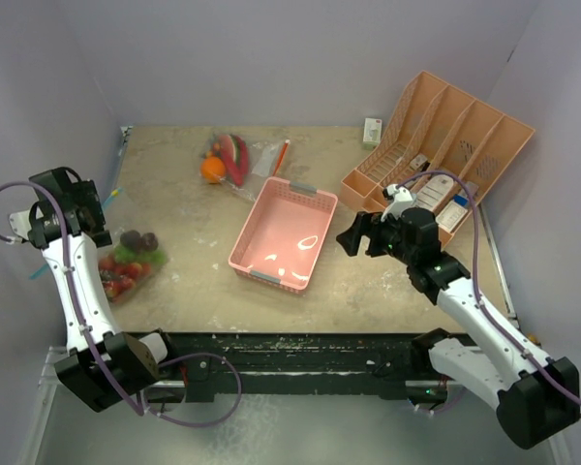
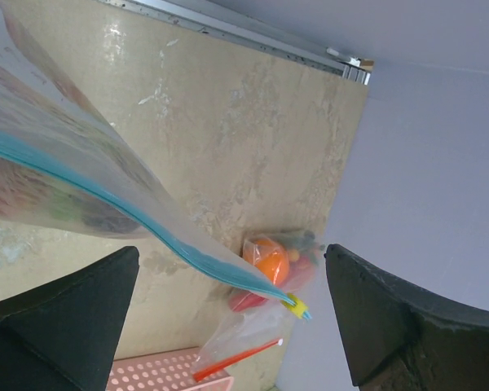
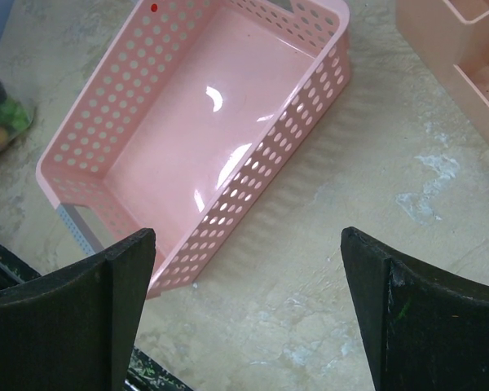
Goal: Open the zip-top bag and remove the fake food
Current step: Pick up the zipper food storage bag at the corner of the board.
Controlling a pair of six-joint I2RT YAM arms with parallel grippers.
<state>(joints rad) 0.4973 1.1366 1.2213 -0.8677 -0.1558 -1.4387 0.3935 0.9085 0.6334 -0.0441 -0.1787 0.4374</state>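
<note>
A clear zip-top bag (image 1: 128, 263) lies at the table's left edge, with red strawberries (image 1: 116, 276), dark plums (image 1: 140, 240) and a green leaf inside. Its blue zip strip (image 2: 106, 199) and yellow slider (image 2: 293, 305) cross close between the fingers of my left gripper (image 2: 230, 248), which is open and not pinching the strip. From above, the left gripper (image 1: 97, 215) hovers by the bag's upper end. A second bag (image 1: 234, 160) at the back holds an orange (image 2: 270, 262) and red pieces. My right gripper (image 1: 351, 235) is open and empty (image 3: 248, 232) beside the basket.
A pink perforated basket (image 1: 284, 235) stands in the middle, and its near corner (image 3: 106, 220) lies by my right fingers. A peach divided organizer (image 1: 465, 136) with white bottles and boxes fills the back right. A small white box (image 1: 372, 131) sits just left of it.
</note>
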